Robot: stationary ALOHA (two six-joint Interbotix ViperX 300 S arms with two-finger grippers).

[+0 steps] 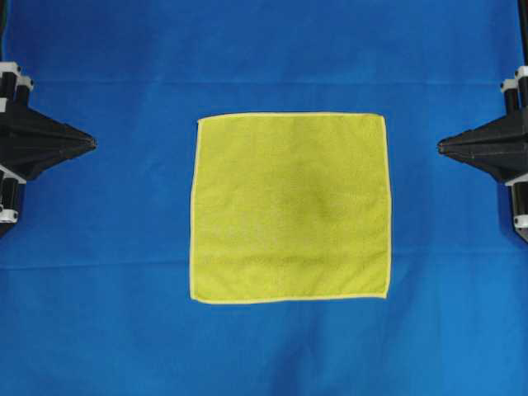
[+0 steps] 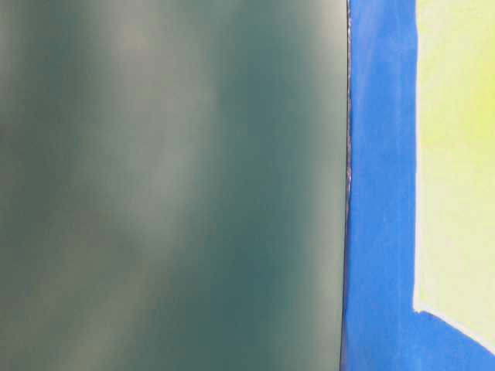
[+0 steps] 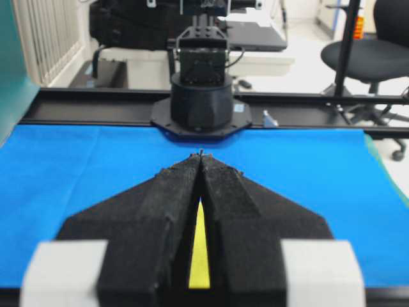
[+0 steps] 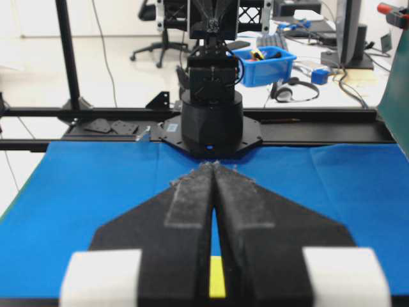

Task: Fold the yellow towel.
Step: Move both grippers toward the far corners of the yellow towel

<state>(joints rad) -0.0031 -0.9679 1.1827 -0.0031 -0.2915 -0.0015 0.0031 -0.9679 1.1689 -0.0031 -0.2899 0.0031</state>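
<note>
Open cloth on every side of the towel

The yellow towel [image 1: 290,207] is laid flat mid-table [image 1: 99,313], ringed by bare blue cloth. Both side approaches are left unblocked; the left gripper [image 1: 92,143] and right gripper [image 1: 440,146] are parked well apart from its edges.

One towel [image 1: 290,206] lies on one blue cloth [image 1: 107,313]. Two grippers flank the towel: left gripper [image 1: 89,143], right gripper [image 1: 442,146]. Beyond the cloth: two office chairs [image 3: 374,54], one blue bin [image 4: 267,64].
</note>
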